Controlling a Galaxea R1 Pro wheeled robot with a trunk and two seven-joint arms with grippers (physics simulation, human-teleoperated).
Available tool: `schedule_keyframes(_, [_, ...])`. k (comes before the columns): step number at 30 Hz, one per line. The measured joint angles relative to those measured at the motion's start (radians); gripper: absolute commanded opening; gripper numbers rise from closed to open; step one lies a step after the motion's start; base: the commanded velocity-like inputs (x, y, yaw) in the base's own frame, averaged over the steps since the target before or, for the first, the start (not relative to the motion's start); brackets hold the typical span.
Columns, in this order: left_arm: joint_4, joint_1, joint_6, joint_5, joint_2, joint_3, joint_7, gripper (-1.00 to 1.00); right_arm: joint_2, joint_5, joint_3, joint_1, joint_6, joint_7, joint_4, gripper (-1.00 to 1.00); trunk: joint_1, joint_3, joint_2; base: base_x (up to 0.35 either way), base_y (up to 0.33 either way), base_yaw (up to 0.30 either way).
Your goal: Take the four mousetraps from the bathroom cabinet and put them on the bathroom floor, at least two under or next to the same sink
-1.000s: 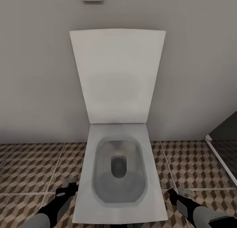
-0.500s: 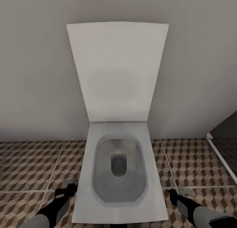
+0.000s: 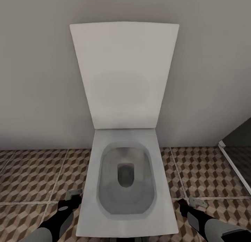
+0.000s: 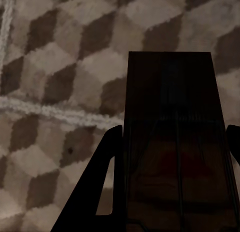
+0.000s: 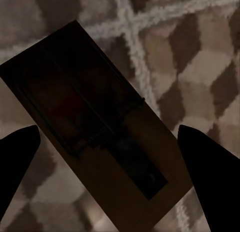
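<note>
I stand facing a white toilet, not the sink or the cabinet. One dark-brown mousetrap (image 4: 170, 117) sits lengthwise between the fingers of my left gripper (image 4: 170, 129), which is shut on it over the cube-pattern bathroom floor (image 4: 55, 56). A second mousetrap (image 5: 95, 117) lies diagonally between the fingers of my right gripper (image 5: 107, 129), which is shut on it. In the head view my left gripper (image 3: 71, 199) hangs low at the toilet's left side and my right gripper (image 3: 186, 204) at its right. Each carries a small pale trap (image 3: 75, 193) (image 3: 197, 201) at its tip.
The white toilet (image 3: 125, 179) with its lid raised stands against the pale grey wall (image 3: 38, 78), between my two arms. A white-edged dark panel (image 3: 233, 165) runs along the right. Tiled floor (image 3: 31, 175) lies open on both sides of the toilet.
The head view has crept slightly closer to the toilet, so the lid looks larger. Both grippers hold their traps in almost the same places.
</note>
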Motion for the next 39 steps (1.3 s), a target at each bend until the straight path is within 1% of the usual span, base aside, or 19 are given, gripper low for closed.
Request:
schedule_keyframes(2, [0.0,0.0,0.0,0.0,0.0,0.0,0.0,-1.0,0.0,0.0,0.0,0.0,-0.001,0.0,0.0,-1.0,0.0,0.0,0.0,0.0,0.0,0.0])
schedule_keyframes(10, [0.0,0.0,0.0,0.0,0.0,0.0,0.0,-1.0,-0.001,0.0,0.0,0.0,-0.003,0.0,0.0,-1.0,0.004,-0.031,-0.002,0.0,0.0,0.0])
schedule_keyframes(35, [0.002,0.0,0.0,0.007,0.002,0.0,0.0,-1.0,0.0,0.001,0.008,0.0,-0.002,0.0,-0.006,-1.0,0.004,-0.031,-0.002,0.0,0.0,0.0])
schedule_keyframes(39, [0.004,0.0,0.0,0.007,0.002,0.0,0.0,-1.0,0.004,0.02,0.012,0.0,0.005,0.0,-0.011,-1.0,0.004,-0.031,-0.002,0.0,0.0,0.0])
